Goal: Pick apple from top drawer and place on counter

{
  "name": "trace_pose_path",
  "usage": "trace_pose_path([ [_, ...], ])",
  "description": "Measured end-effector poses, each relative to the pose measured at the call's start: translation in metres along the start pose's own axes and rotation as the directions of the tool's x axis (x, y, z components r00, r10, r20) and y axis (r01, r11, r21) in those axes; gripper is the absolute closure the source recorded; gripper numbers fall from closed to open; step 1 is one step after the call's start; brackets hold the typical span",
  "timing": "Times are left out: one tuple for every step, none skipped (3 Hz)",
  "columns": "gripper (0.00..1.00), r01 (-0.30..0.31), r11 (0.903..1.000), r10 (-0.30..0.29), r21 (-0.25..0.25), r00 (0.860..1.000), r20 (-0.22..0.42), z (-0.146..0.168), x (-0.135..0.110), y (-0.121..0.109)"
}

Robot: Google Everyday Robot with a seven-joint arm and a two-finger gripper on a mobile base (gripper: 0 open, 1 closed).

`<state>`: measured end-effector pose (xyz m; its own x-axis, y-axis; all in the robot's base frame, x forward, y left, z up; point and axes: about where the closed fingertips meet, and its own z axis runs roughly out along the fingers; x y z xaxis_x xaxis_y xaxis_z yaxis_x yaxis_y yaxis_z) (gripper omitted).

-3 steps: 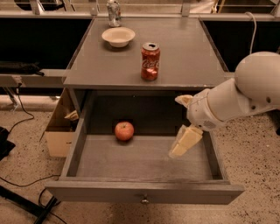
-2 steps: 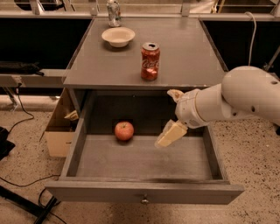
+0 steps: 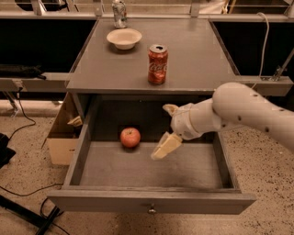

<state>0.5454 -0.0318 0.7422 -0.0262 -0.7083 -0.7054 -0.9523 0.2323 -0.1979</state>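
Apple (image 3: pixel 130 137) rests on the floor of the open top drawer (image 3: pixel 138 167), toward the back and left of centre, partly in the shadow under the desk (image 3: pixel 197 55). The pincer (image 3: pixel 167 128) hangs inside the drawer just to the right of the apple, clear of it, with its two pale fingers spread. One finger (image 3: pixel 166 146) points down and left toward the drawer floor. The other (image 3: pixel 170 109) shows only as a short stub above, dim against the dark cavity.

The white arm (image 3: pixel 250 108) reaches in from the right and is cut off at the right edge of the view. It covers the rear right corner of the drawer. A small round knob (image 3: pixel 150 210) sits at the centre of the drawer front, close to the bottom of the view.

On the desk a red Coca-Cola can (image 3: pixel 157 64) stands upright near the front edge, with a shallow pale bowl (image 3: pixel 124 38) behind and to the left of it. At the far edge stands a silver drink can, its top cut off. A cardboard box (image 3: pixel 59 140) stands beside the drawer's left wall, half hidden by it.
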Motion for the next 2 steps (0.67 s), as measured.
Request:
trace_pose_path([
  [0.0, -0.007, 1.0, 0.007, 0.004, 0.997, 0.081, 0.044, 0.004, -0.01],
  [0.0, -0.019, 0.9988, 0.012, 0.045, 0.988, 0.152, 0.084, 0.01, -0.019],
])
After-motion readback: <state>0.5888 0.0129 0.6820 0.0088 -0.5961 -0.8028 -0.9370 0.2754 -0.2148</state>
